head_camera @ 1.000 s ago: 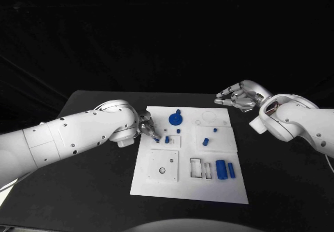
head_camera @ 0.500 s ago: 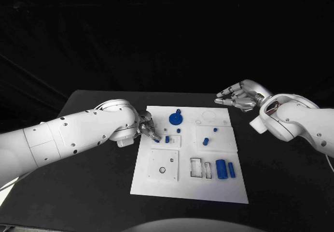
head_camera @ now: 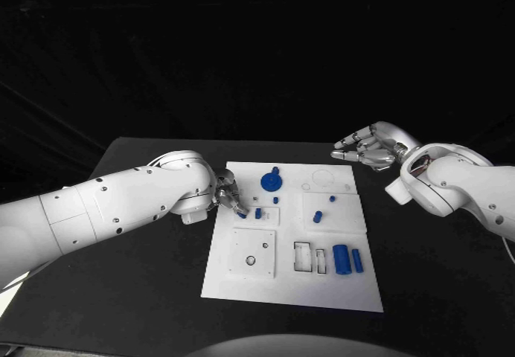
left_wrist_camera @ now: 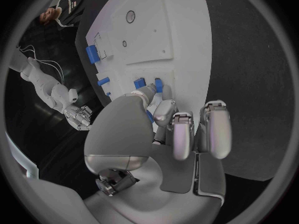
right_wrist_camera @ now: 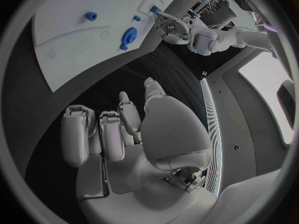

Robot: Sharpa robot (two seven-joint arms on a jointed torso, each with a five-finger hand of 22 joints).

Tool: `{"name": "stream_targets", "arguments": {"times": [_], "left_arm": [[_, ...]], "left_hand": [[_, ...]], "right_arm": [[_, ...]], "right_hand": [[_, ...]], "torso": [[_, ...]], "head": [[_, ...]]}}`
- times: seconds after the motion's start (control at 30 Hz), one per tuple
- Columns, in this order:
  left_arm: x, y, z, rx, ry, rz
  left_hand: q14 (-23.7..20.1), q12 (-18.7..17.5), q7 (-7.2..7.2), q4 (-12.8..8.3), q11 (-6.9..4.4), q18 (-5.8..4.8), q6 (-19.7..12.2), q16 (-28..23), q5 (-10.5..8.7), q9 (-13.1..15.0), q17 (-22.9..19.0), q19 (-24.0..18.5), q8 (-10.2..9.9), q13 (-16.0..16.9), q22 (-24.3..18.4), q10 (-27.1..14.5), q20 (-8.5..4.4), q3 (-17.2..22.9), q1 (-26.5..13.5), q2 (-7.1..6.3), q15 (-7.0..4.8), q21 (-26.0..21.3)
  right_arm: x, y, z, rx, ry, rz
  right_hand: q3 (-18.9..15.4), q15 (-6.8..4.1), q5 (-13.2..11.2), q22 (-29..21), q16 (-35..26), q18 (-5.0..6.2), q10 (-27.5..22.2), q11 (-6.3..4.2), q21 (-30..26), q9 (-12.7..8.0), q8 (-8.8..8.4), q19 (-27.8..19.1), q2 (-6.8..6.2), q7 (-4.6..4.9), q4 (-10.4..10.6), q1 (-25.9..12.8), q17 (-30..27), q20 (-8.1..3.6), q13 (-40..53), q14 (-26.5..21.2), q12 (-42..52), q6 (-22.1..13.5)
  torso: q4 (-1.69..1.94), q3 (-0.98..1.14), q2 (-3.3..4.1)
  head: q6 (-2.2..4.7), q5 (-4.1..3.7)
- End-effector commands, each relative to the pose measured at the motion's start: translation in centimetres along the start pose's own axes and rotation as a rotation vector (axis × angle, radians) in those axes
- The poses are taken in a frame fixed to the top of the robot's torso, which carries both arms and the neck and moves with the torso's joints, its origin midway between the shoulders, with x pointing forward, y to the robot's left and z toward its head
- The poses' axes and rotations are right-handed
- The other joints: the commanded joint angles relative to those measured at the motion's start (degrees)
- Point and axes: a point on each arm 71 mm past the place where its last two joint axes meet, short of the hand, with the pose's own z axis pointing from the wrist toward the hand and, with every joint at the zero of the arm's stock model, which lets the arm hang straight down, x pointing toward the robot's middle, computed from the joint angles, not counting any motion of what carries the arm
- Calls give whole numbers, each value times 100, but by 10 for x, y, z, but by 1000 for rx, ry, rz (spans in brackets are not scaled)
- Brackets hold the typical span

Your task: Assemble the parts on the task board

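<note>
From the head view we get the whole layout: the white task board (head_camera: 292,245) sits in the middle of the black table (head_camera: 129,297), with the left hand (head_camera: 226,195) down at its left edge and the right hand (head_camera: 367,149) hovering off the board's far right corner, over the table. The blue parts are scattered across the board — a round gear-like piece (head_camera: 271,180) near the far edge, a small peg (head_camera: 276,201) just below it, another small peg (head_camera: 332,199) and a short slanted cylinder (head_camera: 318,217) to the right, and a fat cylinder (head_camera: 340,260) and a thinner bar (head_camera: 356,259) side by side near the right edge. The left wrist view gives us what the head view can't: the left hand's fingertips (left_wrist_camera: 151,92) are most likely pinching one little blue piece, with another standing on the board close by. The right wrist view shows the right hand's fingers (right_wrist_camera: 102,132) loosely curled and apart with nothing in them, plus the gear from the other side. The board itself has raised squares, a couple of rectangular slots (head_camera: 311,259) and small round holes. We can't read any writing or labels anywhere.
</note>
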Motion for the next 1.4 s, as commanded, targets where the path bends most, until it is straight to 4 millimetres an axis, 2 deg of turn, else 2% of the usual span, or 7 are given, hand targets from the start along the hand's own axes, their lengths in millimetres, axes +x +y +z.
{"name": "stream_targets", "arguments": {"times": [0.03, 0.37, 0.57, 0.73, 1.4], "left_arm": [[7, -1, 3, -17, 60, 45], [8, -2, 8, -35, 97, 56], [8, -3, 9, -37, 98, 54], [7, -3, 9, -38, 88, 46], [4, -2, 10, -49, 54, 59]], "left_hand": [[603, -6, -39, -661, 7, -31, 55, 17, -70, 15, 1509, 238, 41, -18, 420, 41, 8, 772, -137, 28, 20, -13], [603, -8, -59, -616, -3, -28, 72, 17, -168, 58, 1509, 233, 99, -21, 411, 39, 5, 768, -294, 34, 14, -24], [603, 18, -95, -545, -30, -31, 113, 17, -167, 112, 1509, 239, 170, 6, 430, 58, -10, 652, -496, -12, -7, -15], [603, 55, -118, -369, -49, -34, 144, 17, -161, 160, 1509, 246, 228, 45, 445, 80, -27, 449, -786, -5, -25, -8], [603, 196, -175, -250, -98, -65, 205, 17, 169, 238, 1509, 301, 317, 210, 594, 184, -66, 190, -1107, -35, -67, 93]], "right_arm": [[2, 1, 0, -9, 15, -2], [3, 1, 0, -9, 18, 1], [4, 2, 1, -9, 22, 2], [4, 2, 0, -9, 22, 2], [4, 2, 0, -11, 22, 3]], "right_hand": [[-44, -37, 11, -6, -19, 64, -17, 7, -34, 9, 20, -43, 6, 12, -2, -26, 1052, -10, 101, 485, -3, 41], [-54, -38, 13, -6, -20, 64, -17, 6, -34, 8, 19, -43, 9, 11, -1, -28, 1051, -11, 99, 485, -2, 40], [-54, -38, 13, -6, -20, 64, -17, 6, -34, 8, 19, -43, 9, 11, -1, -28, 1051, -11, 99, 485, -2, 40], [-54, -38, 13, -6, -20, 64, -17, 6, -34, 8, 19, -43, 9, 11, -1, -28, 1051, -11, 99, 485, -2, 40], [-54, -38, 13, -6, -20, 64, -17, 6, -34, 8, 19, -43, 9, 11, -1, -28, 1051, -11, 99, 485, -2, 40]], "torso": [[0, 3, 0], [-14, 6, 0], [-4, 7, 4], [-5, 5, 3], [-3, 2, 0]], "head": [[-4, 7], [-9, 3], [-7, -9], [-9, -14], [-18, -32]]}}
